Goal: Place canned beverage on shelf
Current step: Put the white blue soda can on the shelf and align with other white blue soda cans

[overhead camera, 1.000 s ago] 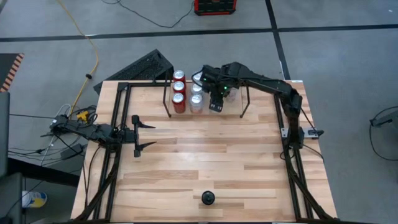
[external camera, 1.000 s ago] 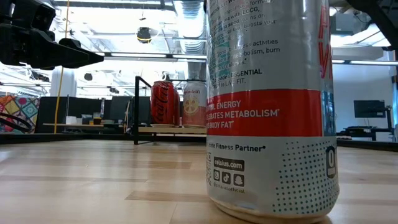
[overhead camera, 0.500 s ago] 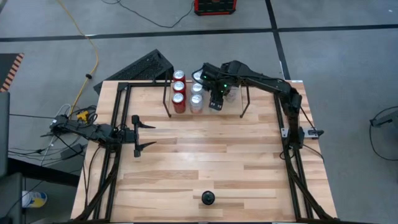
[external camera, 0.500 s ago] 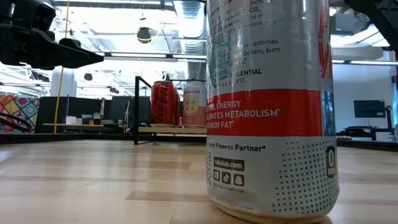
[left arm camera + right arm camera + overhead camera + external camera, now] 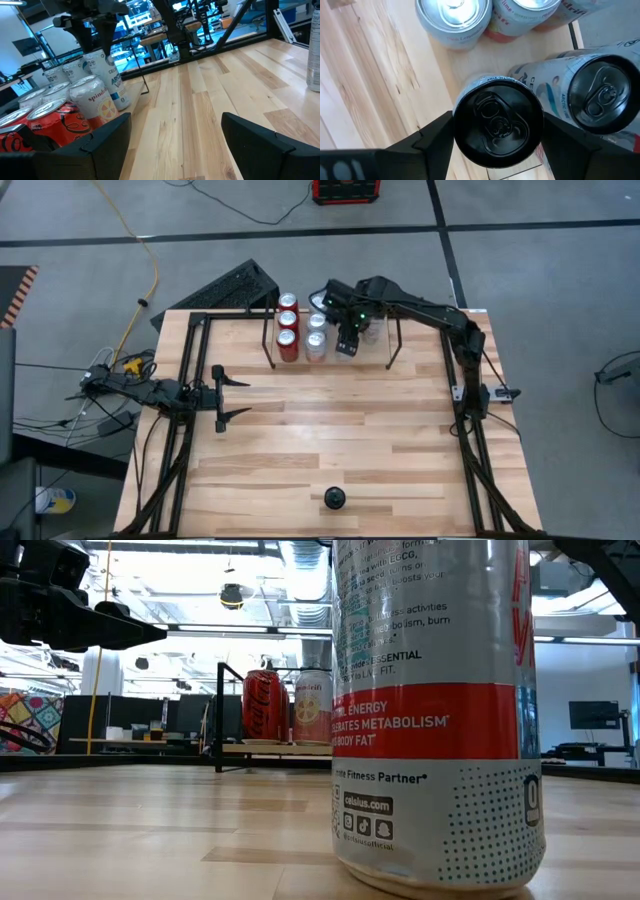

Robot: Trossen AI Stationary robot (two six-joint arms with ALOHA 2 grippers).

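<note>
Can sits between the right gripper's fingers, gripped, at upper centre above the shelf; left gripper open, mid-left.

cans stand in rows on the shelf at the table's far edge.

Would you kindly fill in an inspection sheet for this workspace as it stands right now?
Surface: wooden table, largely bare at its centre.
Job's things: shelf at the far edge holds red cans and pale cans; a black-topped can sits between the right gripper's fingers; one can stands at the near edge.
Clutter: nothing seen.
Grippers: left gripper open, idle at left side; right gripper over the shelf, around the black-topped can.
Cables: yellow cable on floor.
Surroundings: grey floor, large black slab-like object.
</note>
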